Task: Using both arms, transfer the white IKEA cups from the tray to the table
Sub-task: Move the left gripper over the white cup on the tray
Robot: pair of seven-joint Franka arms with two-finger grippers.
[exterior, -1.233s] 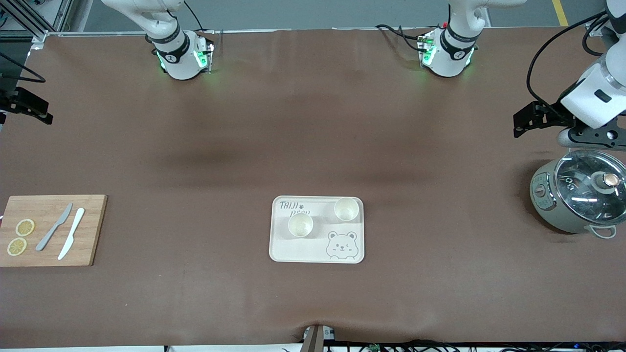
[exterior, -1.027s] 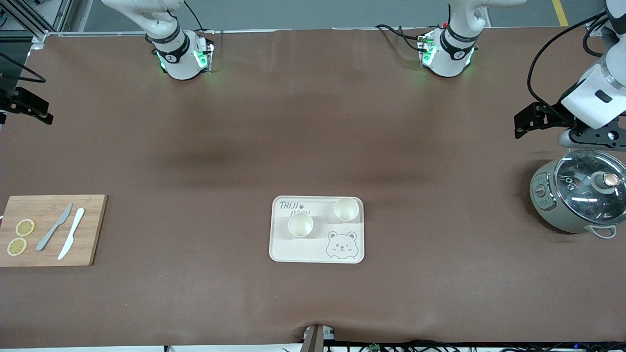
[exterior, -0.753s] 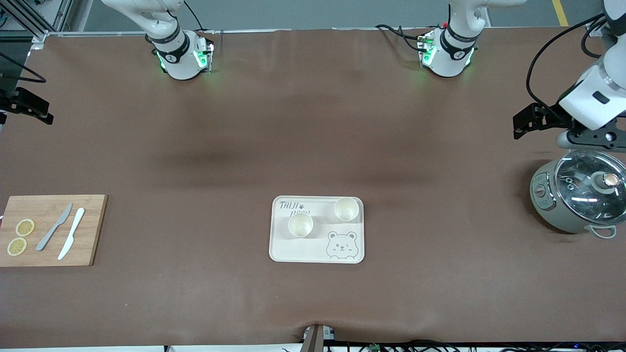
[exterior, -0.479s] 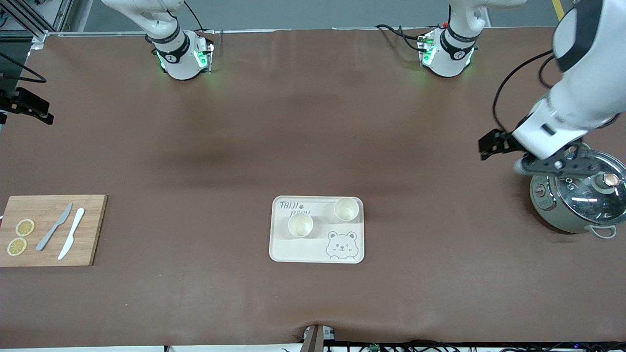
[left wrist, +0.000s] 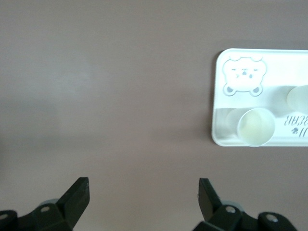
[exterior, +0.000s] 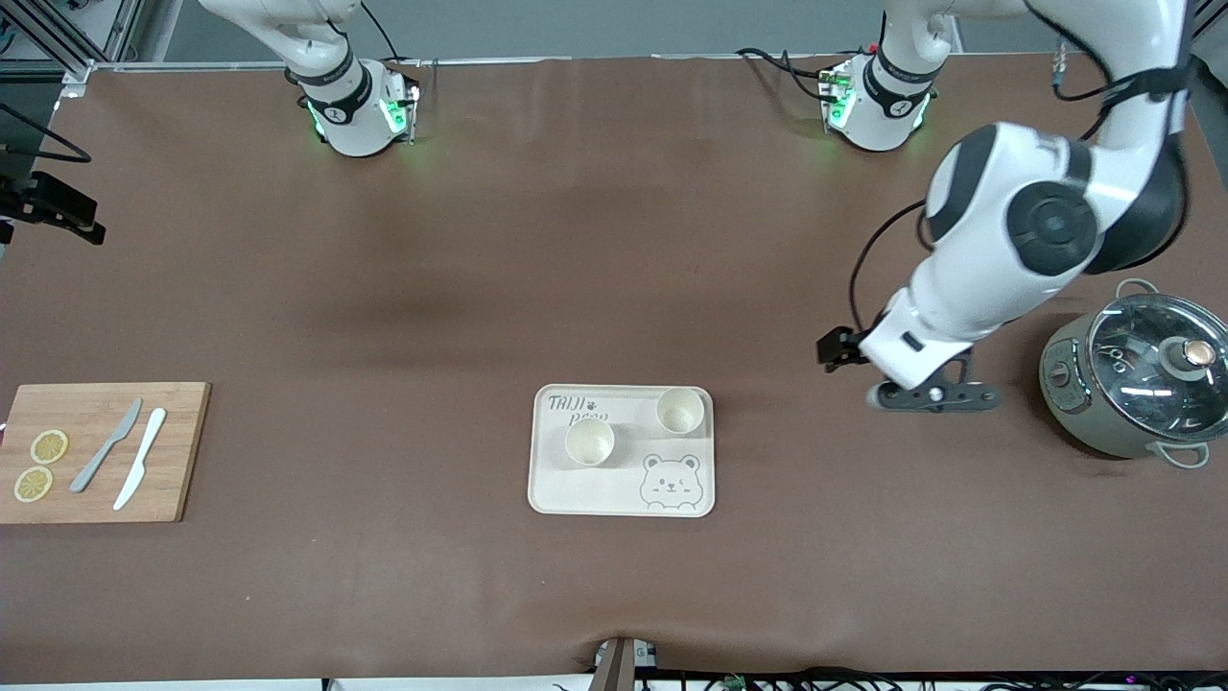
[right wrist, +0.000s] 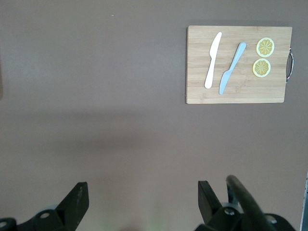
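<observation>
1. Since a moment ago my left end effector (exterior: 833, 350) has swung in from beside the pot (exterior: 1132, 388) to over bare counter (exterior: 614, 240) between pot and tray (exterior: 622, 494), fingers spread, empty.
2. My right end effector (right wrist: 140, 202) waits, spread, over the counter near its edge.
3. Brown matte counter; grey floor along its base edge.
4. Two white IKEA cups (exterior: 589, 442) (exterior: 679, 411) stand on one bear tray.
5. One cutting board (exterior: 101, 451): two knives (exterior: 106, 445) (exterior: 140, 458), two lemon slices (exterior: 49, 446) (exterior: 33, 484).

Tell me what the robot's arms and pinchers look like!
The left arm is big, glossy white and rounded, with black joint sections, a black cable and green lights at its base. The left gripper and right gripper are small and black, each with two blocky fingers.
</observation>
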